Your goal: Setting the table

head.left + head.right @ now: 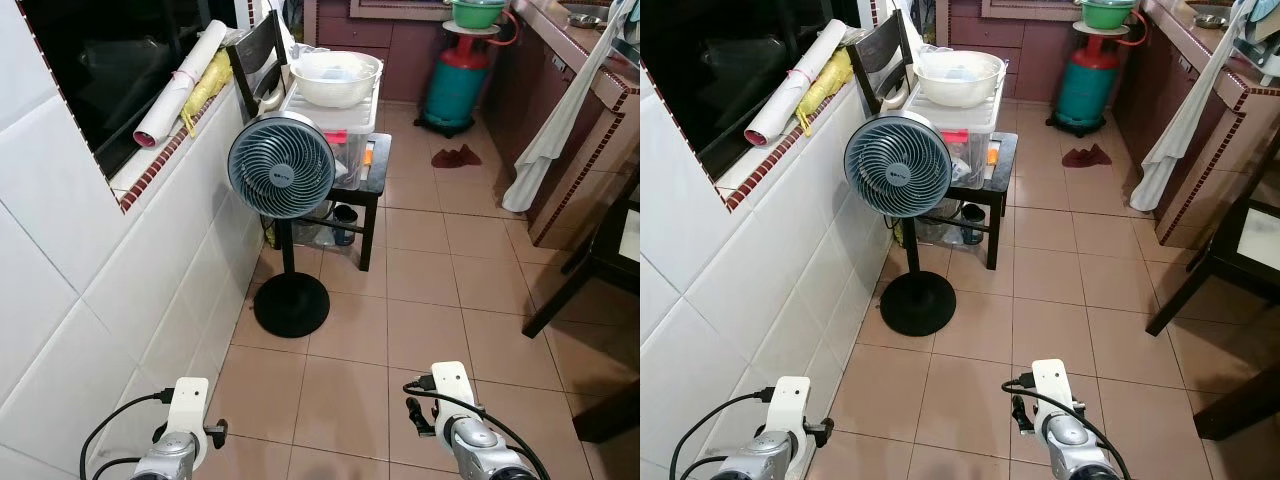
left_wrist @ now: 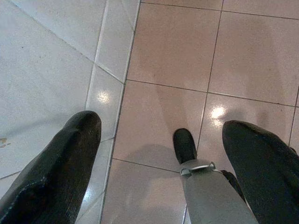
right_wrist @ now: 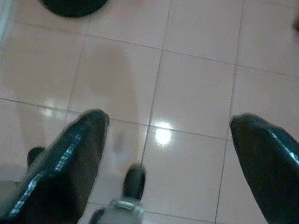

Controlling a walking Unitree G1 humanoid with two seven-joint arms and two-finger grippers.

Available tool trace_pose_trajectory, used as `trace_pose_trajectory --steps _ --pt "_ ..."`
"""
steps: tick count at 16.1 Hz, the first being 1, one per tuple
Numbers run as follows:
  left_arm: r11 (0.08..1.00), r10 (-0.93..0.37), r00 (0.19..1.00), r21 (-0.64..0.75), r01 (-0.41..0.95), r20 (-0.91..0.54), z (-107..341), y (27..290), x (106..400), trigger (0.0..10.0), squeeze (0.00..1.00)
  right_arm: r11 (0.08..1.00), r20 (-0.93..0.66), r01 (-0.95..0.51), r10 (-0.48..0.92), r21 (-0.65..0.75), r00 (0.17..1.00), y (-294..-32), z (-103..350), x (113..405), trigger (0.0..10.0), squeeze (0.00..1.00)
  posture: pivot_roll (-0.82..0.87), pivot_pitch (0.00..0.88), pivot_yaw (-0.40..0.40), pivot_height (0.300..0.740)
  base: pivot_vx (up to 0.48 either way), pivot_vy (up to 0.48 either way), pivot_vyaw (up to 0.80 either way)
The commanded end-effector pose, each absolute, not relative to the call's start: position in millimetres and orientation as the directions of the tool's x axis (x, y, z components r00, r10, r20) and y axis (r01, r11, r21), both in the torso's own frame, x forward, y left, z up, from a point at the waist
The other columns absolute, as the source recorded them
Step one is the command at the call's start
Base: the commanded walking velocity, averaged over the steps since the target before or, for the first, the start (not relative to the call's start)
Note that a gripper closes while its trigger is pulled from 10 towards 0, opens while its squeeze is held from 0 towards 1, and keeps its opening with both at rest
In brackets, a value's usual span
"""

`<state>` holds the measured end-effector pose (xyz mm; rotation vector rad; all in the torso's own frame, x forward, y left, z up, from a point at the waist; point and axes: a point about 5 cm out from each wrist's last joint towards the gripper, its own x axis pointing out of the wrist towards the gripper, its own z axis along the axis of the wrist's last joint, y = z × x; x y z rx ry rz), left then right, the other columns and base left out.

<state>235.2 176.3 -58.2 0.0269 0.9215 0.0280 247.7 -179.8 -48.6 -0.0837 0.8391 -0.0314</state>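
My two arms hang low at the bottom of my view, wrists over the floor (image 1: pixel 420 300). My left gripper (image 2: pixel 163 154) points down at the pink tiles beside the white wall (image 1: pixel 90 300), its fingers (image 2: pixel 60 163) spread apart with nothing between them. My right gripper (image 3: pixel 168 154) hangs the same way, fingers (image 3: pixel 74 154) released, only floor showing in the gap.

Nothing to lay a table with is within reach. The likeliest thing for the job, I judge, is the big white bowl (image 1: pixel 335 77), which sits on a clear plastic box (image 1: pixel 345 125) on the black chair (image 1: pixel 375 170) by the wall. It lies straight ahead and slightly to my left, well apart from both sets of fingers, with the standing fan (image 1: pixel 281 165) just in front of that chair's near left corner. Neither arm is meaningfully nearer. I judge I must walk forward first and pass to the right of the fan's round base (image 1: pixel 291 305). A dark table leg (image 1: pixel 560 300) shows at my right.
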Motion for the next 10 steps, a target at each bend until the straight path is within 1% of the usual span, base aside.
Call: trace_pose_trajectory --steps 1,2,5,8,10 --pt "0.999 -0.046 0.673 -0.034 0.031 -0.738 -39.4 149.4 263.8 10.0 0.00 0.999 -0.733 0.002 -0.027 -0.035 0.680 -160.6 -40.1 262.1 10.0 0.00 -0.11 0.105 0.030 0.740 0.000 0.000 0.00" --pt "0.999 -0.040 0.674 -0.030 0.026 -0.738 -39.2 151.5 264.0 10.0 0.00 1.000 -0.732 0.022 -0.023 -0.011 0.681 -160.6 -39.9 262.4 10.0 0.00 -0.11 0.105 0.028 0.740 0.000 0.000 0.00" --pt "0.999 -0.036 0.665 -0.025 0.026 -0.746 -40.7 153.7 262.0 10.0 0.00 1.000 -0.731 0.008 -0.012 -0.010 0.682 -159.1 -40.0 262.3 10.0 0.00 -0.11 0.108 0.031 0.740 0.000 0.000 0.00" --pt "0.999 -0.048 0.660 -0.024 0.045 -0.750 -40.4 151.7 262.6 10.0 0.00 1.000 -0.739 0.024 -0.017 -0.001 0.673 -158.6 -40.6 261.8 10.0 0.00 -0.12 0.112 0.035 0.740 0.000 0.000 0.00" --pt "1.000 -0.030 0.668 -0.021 0.022 -0.743 -39.3 154.9 263.7 10.0 0.00 1.000 -0.740 0.021 -0.016 -0.003 0.673 -158.4 -40.9 261.5 10.0 0.00 -0.11 0.114 0.035 0.740 0.000 0.000 0.00"
